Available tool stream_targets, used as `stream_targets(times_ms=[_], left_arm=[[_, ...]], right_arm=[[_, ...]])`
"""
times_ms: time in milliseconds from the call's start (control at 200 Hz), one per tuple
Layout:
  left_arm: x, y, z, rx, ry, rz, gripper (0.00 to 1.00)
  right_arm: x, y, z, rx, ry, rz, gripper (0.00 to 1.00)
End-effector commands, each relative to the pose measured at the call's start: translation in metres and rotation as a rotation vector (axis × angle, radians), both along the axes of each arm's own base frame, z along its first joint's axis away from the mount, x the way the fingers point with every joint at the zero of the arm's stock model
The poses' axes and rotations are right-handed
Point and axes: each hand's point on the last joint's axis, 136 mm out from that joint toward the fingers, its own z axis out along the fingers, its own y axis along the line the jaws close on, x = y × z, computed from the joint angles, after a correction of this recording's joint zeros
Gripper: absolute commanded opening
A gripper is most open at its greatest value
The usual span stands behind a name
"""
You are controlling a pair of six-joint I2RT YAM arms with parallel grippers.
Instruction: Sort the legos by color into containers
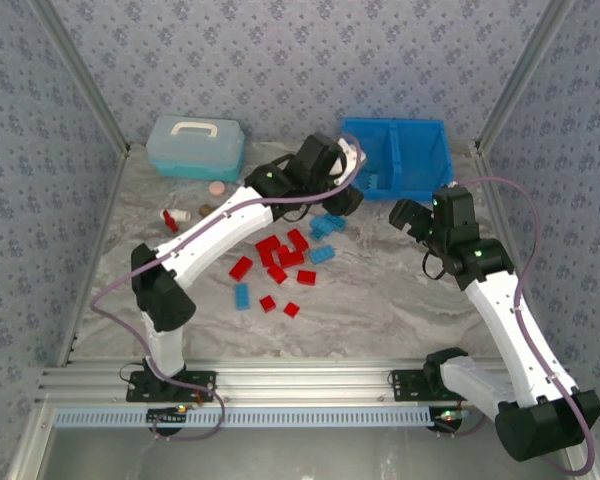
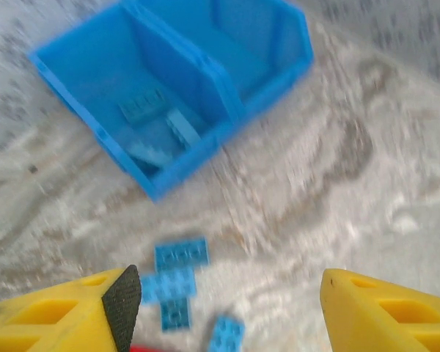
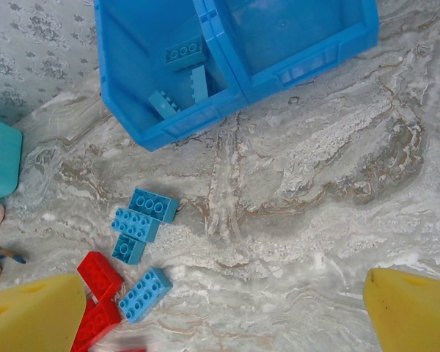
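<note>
The blue bin (image 1: 443, 150) stands at the back right with a centre divider. Three light blue legos (image 3: 185, 53) lie in its left compartment, and its right compartment (image 3: 293, 22) is bare. Red legos (image 1: 280, 255) lie bunched mid-table, with light blue ones (image 1: 325, 226) just beyond them and one more (image 1: 242, 295) nearer the front. My left gripper (image 2: 227, 301) hovers open above the loose blue legos (image 2: 180, 254), nothing between its fingers, the bin (image 2: 268, 95) ahead of it. My right gripper (image 3: 224, 312) hangs open over bare table right of the blue legos (image 3: 152, 204).
A pale teal lidded box (image 1: 195, 145) stands at the back left, with a pink disc (image 1: 216, 187) and a small brass-coloured object (image 1: 204, 209) in front of it. A small red and white item (image 1: 172, 216) lies at the left. Patterned walls close off the table's back and sides.
</note>
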Motion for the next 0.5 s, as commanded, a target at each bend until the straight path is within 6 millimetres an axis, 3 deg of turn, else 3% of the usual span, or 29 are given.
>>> stream_targets(times_ms=[0,195,495], left_arm=[[-0.032,0.023,-0.073,0.220,0.182,-0.103,0.68],[-0.031,0.034,-0.132,0.281,0.280,-0.076,0.72],[-0.016,0.036,-0.192,0.369,0.385,-0.085,0.79]], right_arm=[[0.001,-0.001,-0.003,0.006,0.002,-0.007,1.00],[-0.001,-0.001,-0.002,0.002,0.005,0.001,1.00],[0.001,-0.001,-0.001,-0.001,0.009,-0.003,1.00]])
